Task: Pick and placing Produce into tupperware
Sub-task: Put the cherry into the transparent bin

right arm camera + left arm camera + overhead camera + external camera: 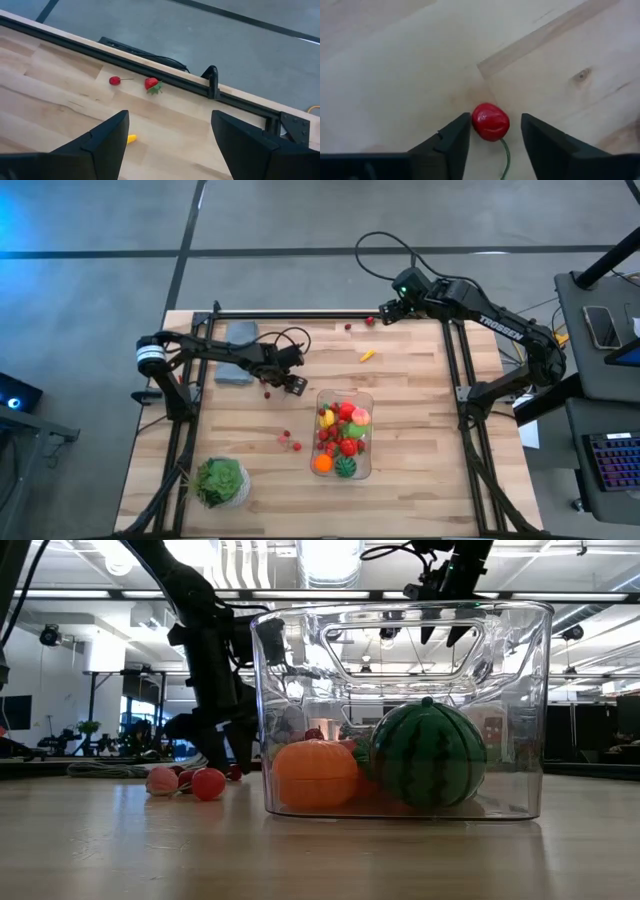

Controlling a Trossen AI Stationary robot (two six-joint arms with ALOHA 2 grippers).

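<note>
Nearest the front of the surface [420,480], the tupperware [368,470] already holds a good share of the produce: an orange piece [315,772] and a striped green ball [428,755] sit against its front wall, with red, yellow and green pieces [345,425] piled behind them, so much of the job looks done. Just beside the container, a few small berries [290,442] lie loose on the wood and have yet to go in. A little farther back, the left end effector [495,134] is down at the surface over a red cherry [490,121]; its fingers are partly open with the cherry between them, one finger touching or nearly touching it and the other a little apart, so the cherry is not yet gripped. Beyond that, a small yellow piece [367,356] lies alone. Farthest off, near the back rail, a second cherry [115,80] and a strawberry [152,84] wait, with the right end effector [170,135] hovering above that corner, fingers spread wide and empty. By this reckoning, a handful of pieces remain to be collected.
</note>
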